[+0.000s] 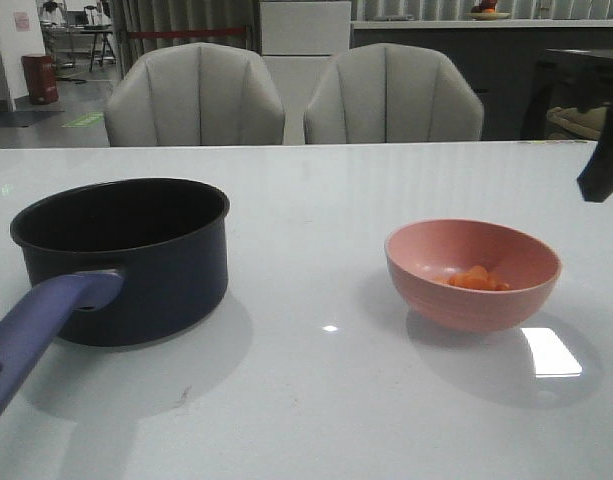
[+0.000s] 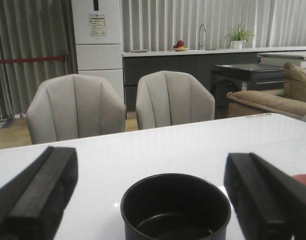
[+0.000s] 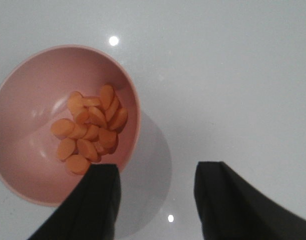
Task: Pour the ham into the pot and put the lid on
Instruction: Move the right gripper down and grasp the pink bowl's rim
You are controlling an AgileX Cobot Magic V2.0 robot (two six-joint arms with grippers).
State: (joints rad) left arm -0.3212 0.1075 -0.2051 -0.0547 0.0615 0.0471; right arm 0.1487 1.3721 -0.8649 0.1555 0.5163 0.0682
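The dark navy pot (image 1: 126, 260) stands at the left of the white table, its purple-blue handle (image 1: 36, 330) pointing to the front left, and it is empty inside. The ham (image 1: 476, 279) lies as orange slices in a pink bowl (image 1: 473, 300) at the right. My left gripper (image 2: 150, 162) is open and empty, raised behind the pot (image 2: 175, 200). My right gripper (image 3: 157, 170) is open and empty above the table, beside the bowl (image 3: 23, 100) with the ham (image 3: 90, 130), one finger (image 3: 98, 200) over its rim. A dark part of that arm (image 1: 601, 172) shows in the front view. The lid is out of view.
Two grey chairs (image 1: 196, 95) (image 1: 391, 95) stand beyond the table's far edge. A dark cabinet (image 1: 586, 80) is at the back right. Bare table top (image 1: 316, 400) lies between the pot and the bowl.
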